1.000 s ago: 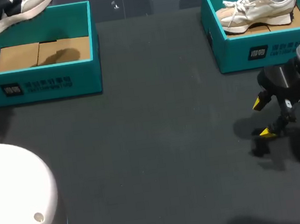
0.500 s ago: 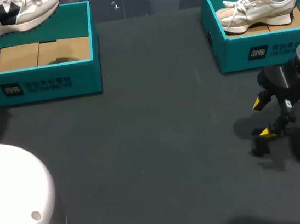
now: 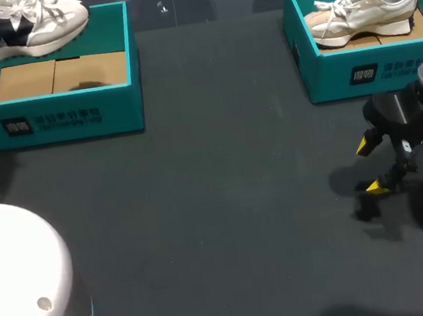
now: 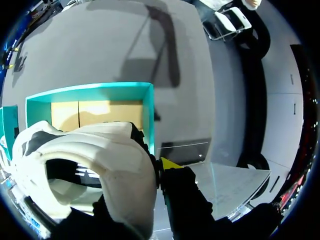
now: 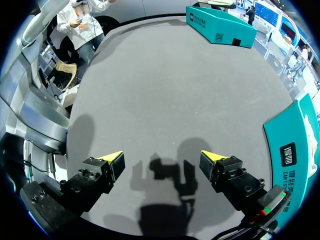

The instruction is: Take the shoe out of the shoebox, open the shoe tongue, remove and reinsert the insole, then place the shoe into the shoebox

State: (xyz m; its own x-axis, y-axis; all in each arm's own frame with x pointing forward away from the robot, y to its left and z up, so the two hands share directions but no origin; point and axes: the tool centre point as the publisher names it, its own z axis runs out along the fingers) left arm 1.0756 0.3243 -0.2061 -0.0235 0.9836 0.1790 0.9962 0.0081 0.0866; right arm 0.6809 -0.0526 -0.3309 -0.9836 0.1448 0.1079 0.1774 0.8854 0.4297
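Note:
A white and navy sneaker (image 3: 23,27) hangs in the air over the back left corner of the left teal shoebox (image 3: 74,118), whose cardboard floor is bare. In the left wrist view my left gripper (image 4: 159,172) is shut on the heel collar of this sneaker (image 4: 100,160), one yellow tip showing beside it, with the box (image 4: 148,112) below and ahead. A second, cream sneaker (image 3: 363,9) lies in the right teal shoebox (image 3: 356,73). My right gripper (image 3: 371,165) hangs open well above the table in front of that box, with nothing between its fingers (image 5: 162,159).
The two shoeboxes stand at the table's far left and far right. The right box's front wall (image 5: 295,150) is close beside my right gripper. Dark table surface (image 3: 225,203) lies between and in front of the boxes.
The held sneaker has moved to the right and levelled out above the left box. My right arm has not moved.

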